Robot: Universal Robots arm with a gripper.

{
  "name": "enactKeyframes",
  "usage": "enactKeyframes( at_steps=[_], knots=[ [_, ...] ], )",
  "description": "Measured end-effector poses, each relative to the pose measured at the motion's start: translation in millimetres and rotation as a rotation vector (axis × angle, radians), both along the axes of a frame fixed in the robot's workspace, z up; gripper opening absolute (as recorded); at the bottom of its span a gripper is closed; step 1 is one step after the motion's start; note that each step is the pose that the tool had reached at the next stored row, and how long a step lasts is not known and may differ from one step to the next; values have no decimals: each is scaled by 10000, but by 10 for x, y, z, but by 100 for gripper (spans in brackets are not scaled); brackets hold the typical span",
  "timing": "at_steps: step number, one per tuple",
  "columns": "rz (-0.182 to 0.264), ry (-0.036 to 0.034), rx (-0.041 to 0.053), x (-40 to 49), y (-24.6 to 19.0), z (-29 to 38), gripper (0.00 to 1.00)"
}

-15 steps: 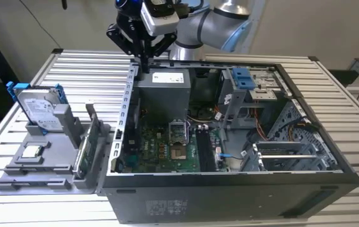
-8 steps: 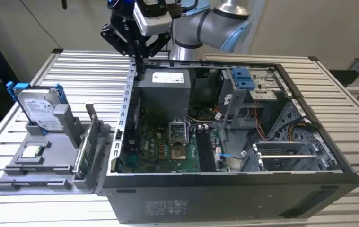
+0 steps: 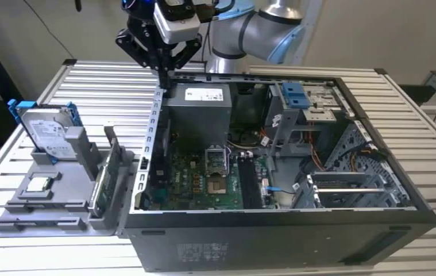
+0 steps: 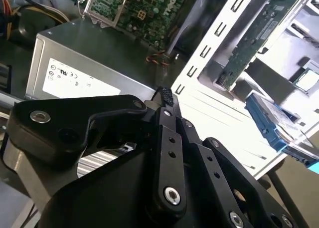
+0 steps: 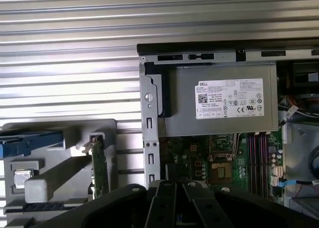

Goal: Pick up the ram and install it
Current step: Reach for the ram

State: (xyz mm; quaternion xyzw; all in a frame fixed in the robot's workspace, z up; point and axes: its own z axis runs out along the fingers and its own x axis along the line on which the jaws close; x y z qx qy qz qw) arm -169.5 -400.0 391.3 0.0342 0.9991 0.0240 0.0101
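My gripper hangs shut over the rear edge of the open computer case, above the grey power supply. In the second wrist view its fingertips meet at a point with nothing long held between them. A slim dark strip that looks like the ram lies in the front slot of the grey parts holder on the exterior view's left, well away from the gripper. The motherboard's long memory slots run beside the processor socket.
The holder also carries a hard drive in a blue frame, a small silver chip and an upright green card. Drive cages and cables fill the case toward the exterior view's right. A slatted metal table lies underneath.
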Motion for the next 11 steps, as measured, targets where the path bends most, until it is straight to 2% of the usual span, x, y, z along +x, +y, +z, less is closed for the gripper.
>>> enactKeyframes(
  at_steps=[11],
  knots=[
    [44,0,0,-203,-16,-4,11]
  ],
)
